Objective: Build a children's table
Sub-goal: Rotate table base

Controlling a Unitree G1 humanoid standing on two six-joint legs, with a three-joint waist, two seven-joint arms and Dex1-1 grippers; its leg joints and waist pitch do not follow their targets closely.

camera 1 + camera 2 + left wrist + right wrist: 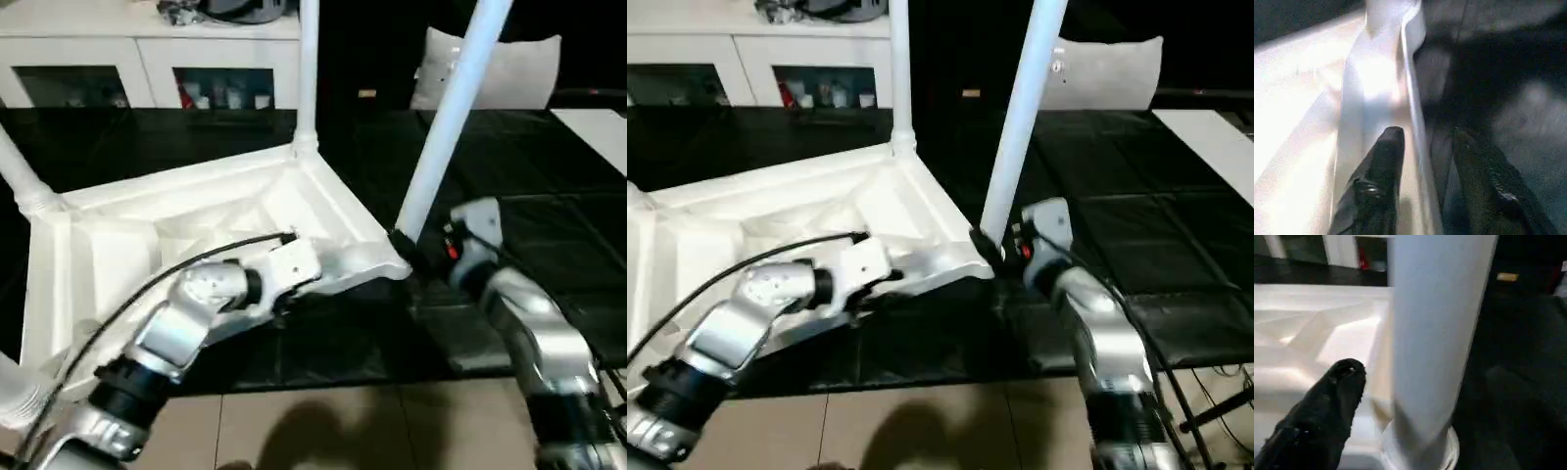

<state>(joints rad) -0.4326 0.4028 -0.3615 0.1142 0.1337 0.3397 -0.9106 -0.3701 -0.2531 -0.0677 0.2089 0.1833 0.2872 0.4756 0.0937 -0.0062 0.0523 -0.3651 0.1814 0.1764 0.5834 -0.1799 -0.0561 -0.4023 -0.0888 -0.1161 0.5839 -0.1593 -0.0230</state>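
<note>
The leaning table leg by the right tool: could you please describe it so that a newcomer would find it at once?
Start from the upside-down white tabletop on the dark mats. At its near corner, beside the right tool, a white leg rises from the socket. Unlike the upright leg at the far corner, it tilts away to the right.

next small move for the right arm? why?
Probably back the right gripper away from the leg. Its fingers stand apart on either side of the leg, whose foot already sits in the corner socket of the upturned table top. The leg leans, so withdraw slowly.
</note>
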